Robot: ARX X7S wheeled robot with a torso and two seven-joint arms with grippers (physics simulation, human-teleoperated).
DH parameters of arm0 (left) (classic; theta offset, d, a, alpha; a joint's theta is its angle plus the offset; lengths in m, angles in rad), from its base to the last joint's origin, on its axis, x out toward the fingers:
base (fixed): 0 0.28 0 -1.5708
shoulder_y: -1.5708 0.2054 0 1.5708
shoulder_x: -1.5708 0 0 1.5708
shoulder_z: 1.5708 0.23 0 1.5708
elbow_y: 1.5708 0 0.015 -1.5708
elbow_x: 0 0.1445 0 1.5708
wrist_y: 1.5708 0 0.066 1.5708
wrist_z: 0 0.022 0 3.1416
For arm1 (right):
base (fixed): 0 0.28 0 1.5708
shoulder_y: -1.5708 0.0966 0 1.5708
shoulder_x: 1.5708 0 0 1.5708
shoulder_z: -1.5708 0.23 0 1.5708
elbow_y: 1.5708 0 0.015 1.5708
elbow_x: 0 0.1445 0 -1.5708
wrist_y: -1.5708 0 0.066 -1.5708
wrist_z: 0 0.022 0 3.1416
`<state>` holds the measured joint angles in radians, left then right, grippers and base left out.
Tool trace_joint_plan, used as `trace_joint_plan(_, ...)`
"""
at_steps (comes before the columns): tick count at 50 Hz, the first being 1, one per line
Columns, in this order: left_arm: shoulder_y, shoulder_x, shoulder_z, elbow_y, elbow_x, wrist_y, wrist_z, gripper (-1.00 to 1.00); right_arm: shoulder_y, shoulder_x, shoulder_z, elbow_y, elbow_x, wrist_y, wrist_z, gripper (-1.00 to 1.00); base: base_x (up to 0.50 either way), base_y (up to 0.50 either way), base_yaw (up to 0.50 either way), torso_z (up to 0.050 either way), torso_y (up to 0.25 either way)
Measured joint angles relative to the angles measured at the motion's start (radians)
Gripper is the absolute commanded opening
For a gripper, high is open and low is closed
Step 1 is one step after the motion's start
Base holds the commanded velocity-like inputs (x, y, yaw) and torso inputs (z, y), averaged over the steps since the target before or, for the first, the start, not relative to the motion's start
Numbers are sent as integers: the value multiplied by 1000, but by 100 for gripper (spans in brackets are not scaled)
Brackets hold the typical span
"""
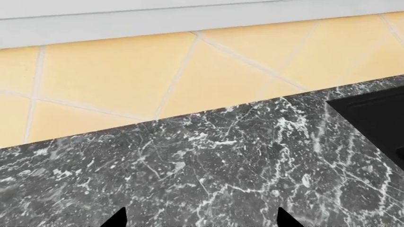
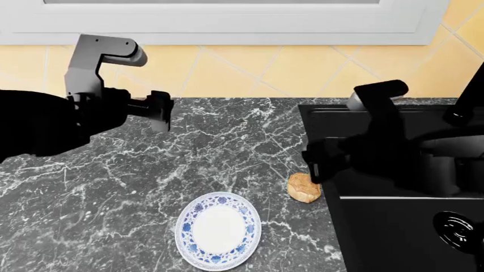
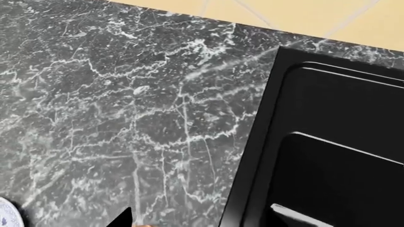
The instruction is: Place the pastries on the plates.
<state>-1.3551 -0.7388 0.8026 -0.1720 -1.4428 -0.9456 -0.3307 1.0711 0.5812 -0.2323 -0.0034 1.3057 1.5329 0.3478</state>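
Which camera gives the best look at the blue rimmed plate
The head view: the blue-rimmed plate lies whole on the counter there. The right wrist view catches only a sliver of its rim; the left wrist view shows none of it.

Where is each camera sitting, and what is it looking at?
Head view: on the robot's head, looking down at the marble counter, blue-rimmed plate, golden-brown bun and black sink; both arms show, left gripper, right gripper.
Left wrist view: on the left arm, facing counter, yellow tiled wall and a sink corner; two fingertips show.
Right wrist view: on the right arm, facing counter and sink; one fingertip shows.
Shared: counter and sink appear in all three.
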Motion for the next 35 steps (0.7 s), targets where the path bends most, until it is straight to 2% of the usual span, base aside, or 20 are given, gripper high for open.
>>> trace_joint_plan(16,13,-12,-1,10,-4,4,-5,100,-49,28,-68,4,37,-69,-14,100,0,0,0,0,0)
trace_joint_plan(35,17,-19,-1,12,-7,6,-7,100,-96,40,-83,-10,79,-117,-32,100,0,0,0,0,0)
